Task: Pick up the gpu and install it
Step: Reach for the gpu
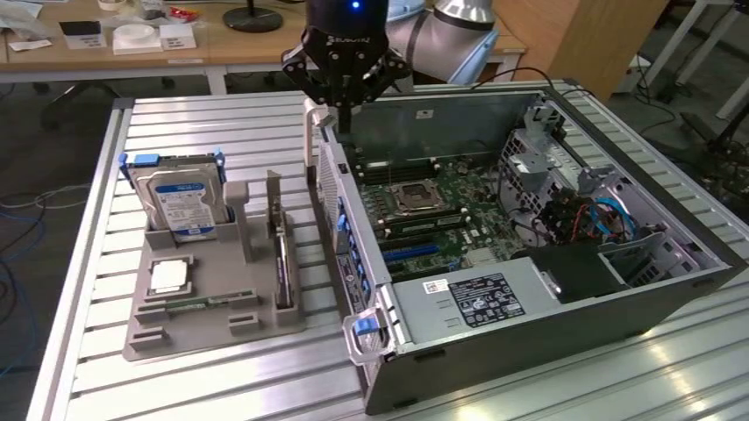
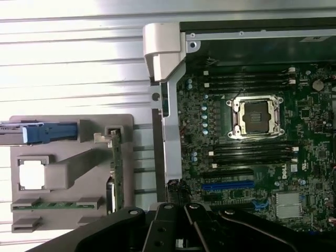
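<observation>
Gripper (image 1: 346,107) jaws closed together, above the computer case (image 1: 550,329) wall.

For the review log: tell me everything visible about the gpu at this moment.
The gpu is a thin card standing on its long edge in a slot of the grey holder tray, beside the computer case. Its board edge looks green in the wrist view, its face dark, with a silver metal bracket at one end. Only the tray touches it; the shut gripper is apart, above the case's rim.
</observation>
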